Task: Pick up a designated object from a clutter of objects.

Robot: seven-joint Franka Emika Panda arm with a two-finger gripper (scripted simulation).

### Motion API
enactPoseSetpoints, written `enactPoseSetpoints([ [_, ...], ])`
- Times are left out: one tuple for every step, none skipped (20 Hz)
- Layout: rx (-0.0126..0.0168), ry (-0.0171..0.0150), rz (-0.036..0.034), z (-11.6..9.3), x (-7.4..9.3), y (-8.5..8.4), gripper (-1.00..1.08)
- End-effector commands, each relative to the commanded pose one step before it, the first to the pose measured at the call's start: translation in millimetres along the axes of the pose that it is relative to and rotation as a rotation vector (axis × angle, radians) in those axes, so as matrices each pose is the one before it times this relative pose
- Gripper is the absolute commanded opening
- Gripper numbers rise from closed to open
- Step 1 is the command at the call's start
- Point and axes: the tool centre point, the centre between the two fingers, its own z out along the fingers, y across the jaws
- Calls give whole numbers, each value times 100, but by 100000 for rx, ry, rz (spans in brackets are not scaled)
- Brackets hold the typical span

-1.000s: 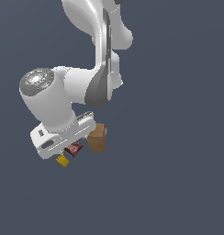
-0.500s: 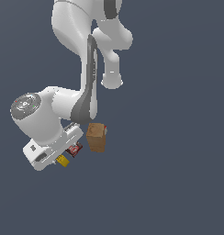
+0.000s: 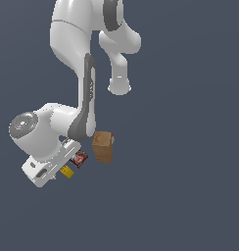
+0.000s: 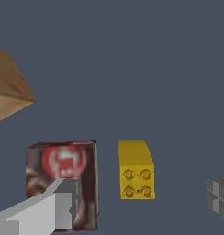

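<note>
The designated object, a tiny yellow studded brick (image 4: 136, 170), lies on the dark floor, with nothing touching it. My gripper (image 4: 132, 204) is open above it. One grey finger (image 4: 45, 211) overlaps the dark red packet (image 4: 63, 176) and the other finger (image 4: 218, 198) stands on the brick's far side. The brick sits between the lines of the two fingers. In the exterior view the yellow brick (image 3: 66, 171) peeks out beside the white hand (image 3: 45, 166), with the red packet (image 3: 79, 158) and the brown box (image 3: 103, 146) to the exterior view's right of it.
The brown box (image 4: 8, 87) is the largest of the clutter and stands close to the red packet. The arm's white links (image 3: 77, 73) rise above the clutter. Around the three items lies plain dark floor.
The hand has moved down and toward the exterior view's left, closer over the yellow brick. The upper arm has swung the same way. The three items have not moved.
</note>
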Motion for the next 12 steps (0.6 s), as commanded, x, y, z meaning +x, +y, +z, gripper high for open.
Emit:
enactPoseSetpoints([
  [-96, 10, -1789, 545, -352, 252, 100],
  [-1, -9, -420, 150, -108, 57, 100],
  [-1, -7, -331, 117, -81, 43, 100],
  [-1, -5, -239, 84, -56, 30, 100],
  [0, -3, -138, 50, -38, 18, 100],
  [0, 0, 0, 17, -44, 13, 100],
  [81, -32, 320, -56, 54, -61, 100],
  [0, 0, 0, 40, -2, 0, 100],
  [0, 0, 0, 120, -7, 1, 100],
  [0, 0, 0, 199, -11, 0, 100],
  [0, 0, 0, 277, -16, 0, 100],
  [-15, 6, -67, 344, 24, -13, 100],
])
